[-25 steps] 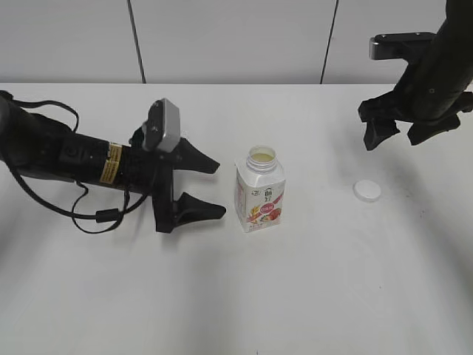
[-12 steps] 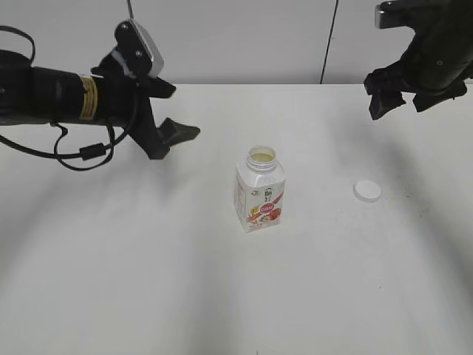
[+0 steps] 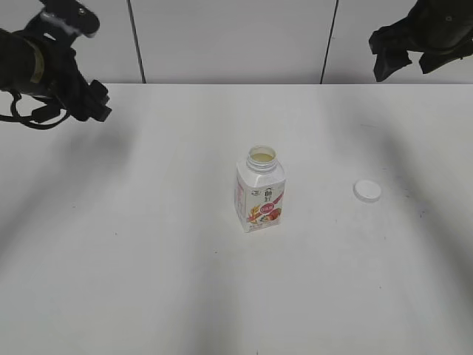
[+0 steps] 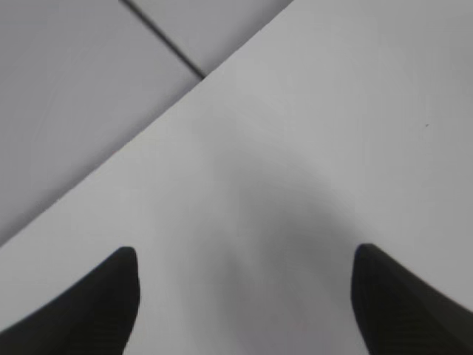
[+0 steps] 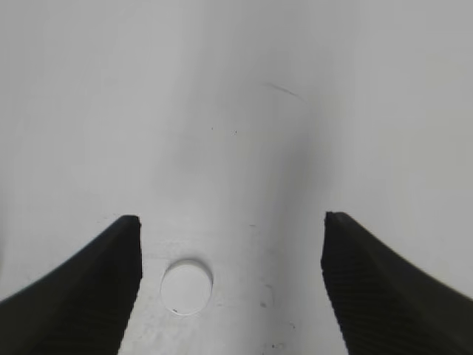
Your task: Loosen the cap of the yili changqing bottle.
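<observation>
An uncapped yili changqing bottle (image 3: 260,190) stands upright near the middle of the white bench (image 3: 148,281), its round neck open and a pale liquid visible inside. The cap (image 3: 367,191) lies flat on the bench well to the bottle's right, apart from it, so the loosening appears done, with the cap off altogether.

The risks from here are judgement only. With no cap on, any knock from a low-sweeping arm could tip the bottle and spill its contents across the bench; its narrow, squarish base gives little margin. The loose cap is light and could be flicked away by a passing finger.

Neither danger looks close. The right wrist view looks straight down on the cap between two widely spread fingers, which hold nothing; the right tool (image 3: 408,61) hangs released at the upper right, high above the bench and in front of the panelled wall (image 3: 229,41). The left tool (image 3: 85,103) is raised at the far upper left, well apart from the bottle, angled toward the bench's rear edge. Its wrist view shows both fingers parted, empty, over bare bench where it meets the wall.
</observation>
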